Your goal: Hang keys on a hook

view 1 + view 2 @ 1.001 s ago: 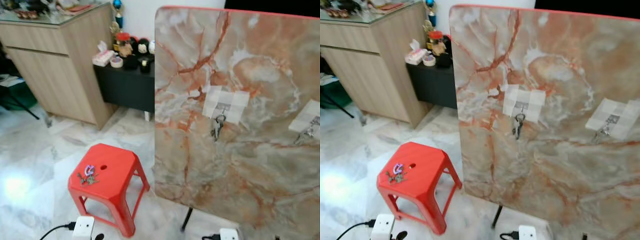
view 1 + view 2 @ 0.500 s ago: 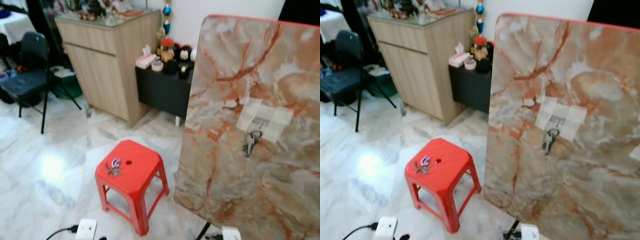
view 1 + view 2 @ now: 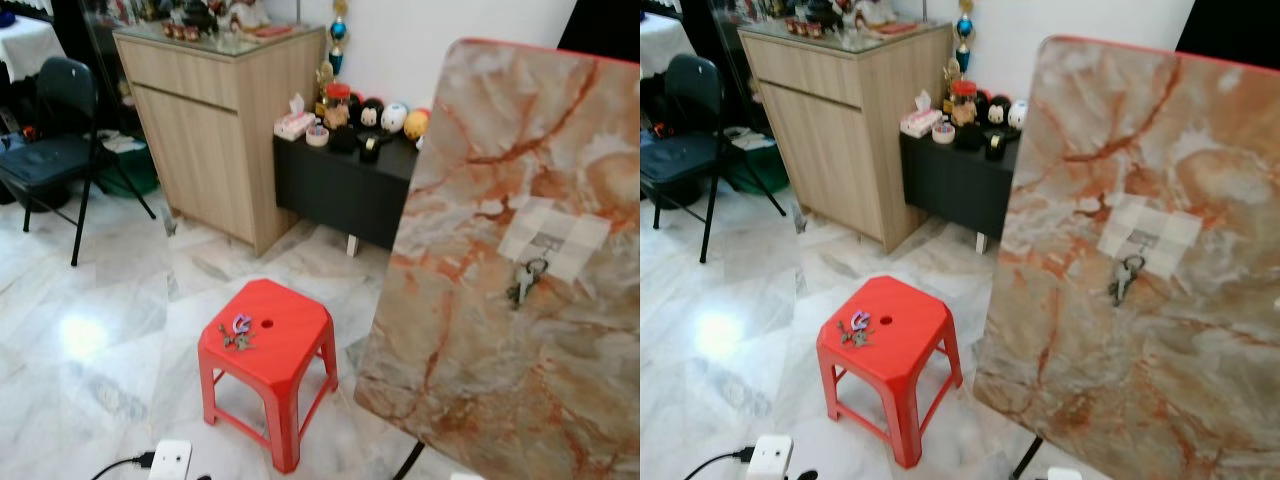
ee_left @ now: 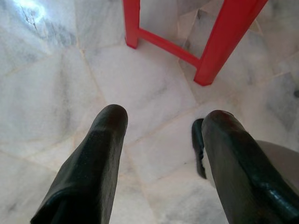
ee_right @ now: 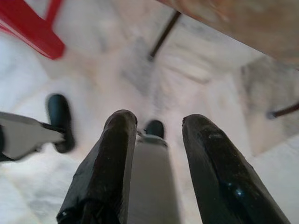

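Left tool [image 4: 161,126] open over marble floor [image 4: 56,88], nr red stool legs [image 4: 224,42].

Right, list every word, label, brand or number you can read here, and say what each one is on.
No text can be read.
Tissue box on the black cabinet: print too small to read.
Jars and figurines on it: labels blurred.
White power strip on the floor: no markings visible.
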You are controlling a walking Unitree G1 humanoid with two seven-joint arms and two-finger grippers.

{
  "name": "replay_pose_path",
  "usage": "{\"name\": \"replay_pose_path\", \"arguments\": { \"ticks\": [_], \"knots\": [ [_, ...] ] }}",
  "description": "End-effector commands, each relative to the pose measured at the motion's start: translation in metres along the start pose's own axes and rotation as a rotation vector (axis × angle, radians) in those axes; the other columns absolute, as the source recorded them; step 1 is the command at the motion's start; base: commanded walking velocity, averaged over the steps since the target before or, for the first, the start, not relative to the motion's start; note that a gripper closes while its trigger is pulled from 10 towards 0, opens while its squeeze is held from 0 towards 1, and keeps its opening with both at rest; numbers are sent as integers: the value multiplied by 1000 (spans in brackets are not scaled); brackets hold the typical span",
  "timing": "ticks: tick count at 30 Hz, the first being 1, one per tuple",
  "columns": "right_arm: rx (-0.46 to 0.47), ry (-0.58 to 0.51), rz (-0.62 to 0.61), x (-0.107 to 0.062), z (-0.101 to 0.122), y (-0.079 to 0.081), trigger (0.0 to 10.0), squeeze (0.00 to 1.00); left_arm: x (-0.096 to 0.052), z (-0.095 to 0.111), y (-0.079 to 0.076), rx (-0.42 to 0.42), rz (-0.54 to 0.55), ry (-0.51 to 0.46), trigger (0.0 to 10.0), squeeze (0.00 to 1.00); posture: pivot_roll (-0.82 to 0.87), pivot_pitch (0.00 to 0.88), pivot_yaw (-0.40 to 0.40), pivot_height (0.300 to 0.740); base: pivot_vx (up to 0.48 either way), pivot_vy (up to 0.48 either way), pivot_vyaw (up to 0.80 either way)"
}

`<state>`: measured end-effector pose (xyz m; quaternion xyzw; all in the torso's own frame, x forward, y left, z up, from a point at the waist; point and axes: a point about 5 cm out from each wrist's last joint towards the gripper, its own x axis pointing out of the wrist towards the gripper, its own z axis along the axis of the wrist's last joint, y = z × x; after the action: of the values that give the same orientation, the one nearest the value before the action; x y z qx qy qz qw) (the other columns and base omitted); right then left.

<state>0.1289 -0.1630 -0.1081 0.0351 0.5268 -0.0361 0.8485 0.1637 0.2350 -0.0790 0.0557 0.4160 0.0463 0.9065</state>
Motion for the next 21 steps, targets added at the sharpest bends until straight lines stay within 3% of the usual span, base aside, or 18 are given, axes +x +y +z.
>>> {"name": "replay_pose_path", "arguments": {
  "ticks": [1, 15, 21],
  "knots": [
    [2, -4, 2, 0, 1, -1, 10000, 0, 0, -2, -3, -13, -6, 12, 10000, 0, 50, 0, -42, 740, 0, 289, 0],
    [4, -2, -19, 0, 0, -2, 10000, 0, 0, -1, -3, -21, -4, 4, 10000, 0, 54, 0, -41, 740, 0, 286, 0],
    [117, -47, -21, 2, 13, 1, 10000, 0, 0, -2, 0, -20, -2, 15, 10000, 0, 46, 0, -36, 740, 0, 286, 0]
  ]
}}
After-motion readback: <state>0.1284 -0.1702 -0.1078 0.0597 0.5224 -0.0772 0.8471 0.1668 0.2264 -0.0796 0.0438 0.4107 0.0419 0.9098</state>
